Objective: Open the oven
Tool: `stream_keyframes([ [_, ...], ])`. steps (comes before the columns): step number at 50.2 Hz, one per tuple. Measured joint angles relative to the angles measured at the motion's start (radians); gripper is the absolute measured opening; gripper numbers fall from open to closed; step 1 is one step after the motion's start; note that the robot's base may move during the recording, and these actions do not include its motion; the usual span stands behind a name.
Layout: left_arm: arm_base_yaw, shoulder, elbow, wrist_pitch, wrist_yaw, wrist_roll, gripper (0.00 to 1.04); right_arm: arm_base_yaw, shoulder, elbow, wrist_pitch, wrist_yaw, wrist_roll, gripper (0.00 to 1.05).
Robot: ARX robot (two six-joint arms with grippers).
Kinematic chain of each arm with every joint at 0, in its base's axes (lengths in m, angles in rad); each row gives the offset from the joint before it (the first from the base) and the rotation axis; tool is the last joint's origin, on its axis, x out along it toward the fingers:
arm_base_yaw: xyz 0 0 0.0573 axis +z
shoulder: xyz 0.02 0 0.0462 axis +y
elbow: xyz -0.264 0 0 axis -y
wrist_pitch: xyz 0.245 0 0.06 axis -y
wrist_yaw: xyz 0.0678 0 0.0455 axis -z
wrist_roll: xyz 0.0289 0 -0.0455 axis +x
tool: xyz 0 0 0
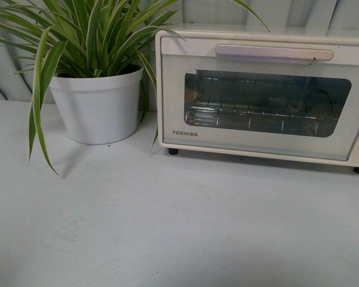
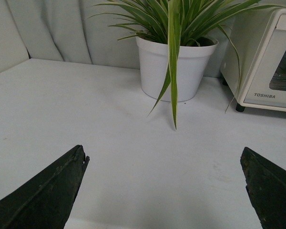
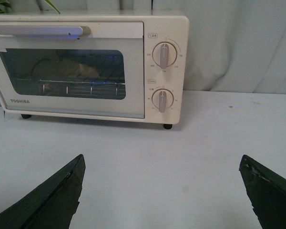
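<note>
The oven (image 1: 263, 101) is nearer the right gripper (image 3: 162, 162), fingers (image 3: 52, 195) spread and empty, facing it squarely; the left gripper (image 2: 164, 155), likewise spread, faces the spider plant (image 2: 176, 67). It stands at the worktop's (image 1: 167, 227) back edge, door shut, bar handle (image 1: 274, 53) horizontal.

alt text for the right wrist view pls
A cream TOSHIBA toaster oven, door shut, stands on a white table, two dials beside its window. The right end effector hangs open in front, touching nothing.

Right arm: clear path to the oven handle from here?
Probably yes. The right claw is open and faces the oven; only table surface shows between it and the handle.
</note>
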Motion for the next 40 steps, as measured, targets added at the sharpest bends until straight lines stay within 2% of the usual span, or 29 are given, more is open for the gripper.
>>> stream_keyframes([
  [31, -0.002, 0.002, 0.001, -0.002, -0.011, -0.006, 0.98, 0.000, 0.000, 0.000, 0.000, 0.000, 0.000, 0.95],
  [33, -0.019, 0.013, 0.008, -0.028, -0.054, -0.032, 0.98, 0.000, 0.000, 0.000, 0.000, 0.000, 0.000, 0.95],
  [34, -0.048, 0.046, 0.017, -0.048, -0.134, -0.088, 0.98, 0.000, 0.000, 0.000, 0.000, 0.000, 0.000, 0.95],
  [36, -0.088, 0.110, 0.029, -0.045, -0.192, -0.167, 0.98, 0.000, 0.000, 0.000, 0.000, 0.001, 0.000, 0.95],
  [40, -0.161, 0.262, 0.069, -0.003, -0.179, -0.311, 0.98, 0.000, 0.000, 0.000, 0.000, 0.000, 0.000, 0.95],
])
